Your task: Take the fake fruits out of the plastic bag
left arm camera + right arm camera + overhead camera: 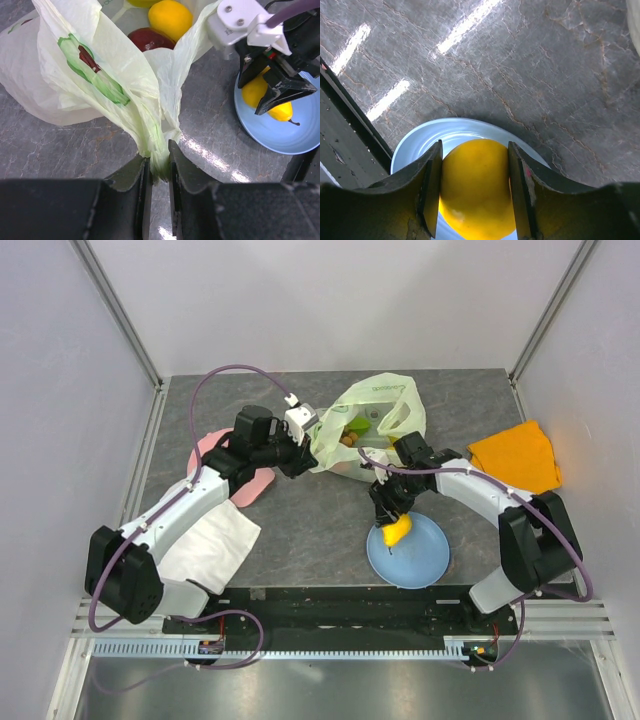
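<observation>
Clenching thin yellow-green plastic bag point(100, 80) in left pincer point(159, 165) — grasping glossy yellow fruit point(475, 200) in right pincer point(475, 152) over round light-blue plate point(417, 147).

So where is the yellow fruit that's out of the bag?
In the top view the yellow fruit is front right, squeezed in the right claw over the blue plate, nearer the robot than the plastic bag.

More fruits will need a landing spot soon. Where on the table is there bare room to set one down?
Bare table lies between the white cloth and the blue plate, and at the back between the plastic bag and the orange cloth. The back left corner behind the pink cloth is free too. Crowded: the strip from bag to plate.
</observation>
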Controlling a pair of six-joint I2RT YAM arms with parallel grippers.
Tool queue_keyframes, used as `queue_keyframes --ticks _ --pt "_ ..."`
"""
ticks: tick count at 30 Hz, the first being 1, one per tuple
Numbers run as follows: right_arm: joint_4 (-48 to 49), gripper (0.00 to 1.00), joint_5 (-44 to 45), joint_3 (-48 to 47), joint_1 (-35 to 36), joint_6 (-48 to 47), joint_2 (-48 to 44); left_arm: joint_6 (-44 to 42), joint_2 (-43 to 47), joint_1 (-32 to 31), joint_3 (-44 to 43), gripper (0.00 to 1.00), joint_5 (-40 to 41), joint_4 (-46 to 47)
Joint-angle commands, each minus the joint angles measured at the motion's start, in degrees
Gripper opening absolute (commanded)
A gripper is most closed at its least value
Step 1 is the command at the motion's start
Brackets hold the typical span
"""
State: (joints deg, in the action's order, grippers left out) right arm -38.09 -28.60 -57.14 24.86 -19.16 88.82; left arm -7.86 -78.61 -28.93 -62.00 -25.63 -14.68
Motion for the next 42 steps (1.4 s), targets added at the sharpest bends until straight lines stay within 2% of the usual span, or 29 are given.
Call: queue_keyframes --ticks 1,4,7,8,9,10,12,15,16,18,19,20,22,23,25,26,29,33,36,39,42 --pt "1.61 0.19 -1.28 -2.79 1.06 1.14 0.92 -1.99 -0.41 0.45 -2.25 0.24 0.14 0.79" --pt "1.96 0.27 -1.46 -2.97 2.38 1.75 1.45 -1.72 -0.67 0.36 -2.16 0.24 -0.04 0.88" --pt "1.26 0.46 -4.26 -4.37 3.09 1.4 2.67 -1.46 -0.84 0.45 -1.99 0.24 -0.12 1.05" --pt "0.22 0.68 -6.1 -4.9 3.17 1.23 3.03 -1.46 -0.93 0.45 -1.99 0.24 -0.3 1.05" --pt "-0.84 0.87 -6.73 -5.69 3.17 0.27 3.55 -1.37 -0.93 0.45 -1.9 0.24 -0.47 1.14" --pt "-1.89 0.98 -6.65 -7.7 3.09 0.0 3.73 -1.37 -1.02 0.45 -1.99 0.24 -0.74 1.14" --pt "-7.85 0.98 -5.24 -11.3 3.09 -2.53 4.43 -1.2 -1.19 0.36 -1.9 0.24 -0.91 1.14" --pt "-18.41 0.98 -7.59 -23.33 1.16 -4.57 4.96 -0.76 -1.02 0.45 -1.38 0.24 -1.09 1.14" --pt "-20.25 0.98 -9.7 -31.02 0.2 -4.57 5.05 -0.76 -0.85 0.45 -1.11 0.24 -1.18 1.05" --pt "-24.48 0.98 -14.01 -39.14 -2.79 -4.4 6.62 -0.41 -0.49 0.45 -0.15 0.17 -1.62 0.7" --pt "-25.36 0.98 -17.25 -46.75 -3.41 -3.18 7.68 -0.4 -0.06 0.45 0.29 0.12 -1.88 0.53" --pt "-26.07 0.98 -17.97 -50.05 -4.03 -2.21 8.91 -0.32 0.12 0.45 0.73 0.04 -2.58 0.09" --pt "-25.2 0.93 -17.72 -54.98 -3.95 -1.24 12.42 0.38 0.73 0.45 2.23 0.01 -3.29 -0.17" --pt "-22.06 0.85 -17.11 -54.83 -4.03 0.59 13.39 0.73 1.0 0.45 2.75 0.02 -3.81 -0.18" --pt "-18.44 0.76 -15.62 -52.64 -3.94 2.1 16.03 1.96 1.35 0.36 3.99 0.01 -3.99 -0.18" --pt "-16.86 0.68 -15.78 -52.46 -3.77 2.02 18.21 2.49 1.87 0.45 4.25 0.02 -3.9 -0.18" --pt "-16.93 0.57 -14.3 -52.72 -2.46 -0.17 21.82 4.6 2.58 0.63 4.17 0.02 -3.47 -0.7" --pt "-12.73 0.48 -7.89 -51.32 -1.75 3.31 24.21 9.16 3.28 1.94 3.2 0.02 -8.82 -2.46" --pt "-8.86 0.43 -2.02 -51.31 -1.75 6.4 25.96 11.19 4.86 2.38 3.11 0.02 -9.62 -3.87" --pt "-7.27 0.42 5.28 -52.28 -1.4 8.35 28.69 11.02 6.09 2.74 3.2 0.02 -8.57 -5.01" --pt "-7.62 0.45 6.54 -53.68 -0.96 8.26 32.11 10.23 5.92 3.35 3.2 0.01 -7.33 -5.45"
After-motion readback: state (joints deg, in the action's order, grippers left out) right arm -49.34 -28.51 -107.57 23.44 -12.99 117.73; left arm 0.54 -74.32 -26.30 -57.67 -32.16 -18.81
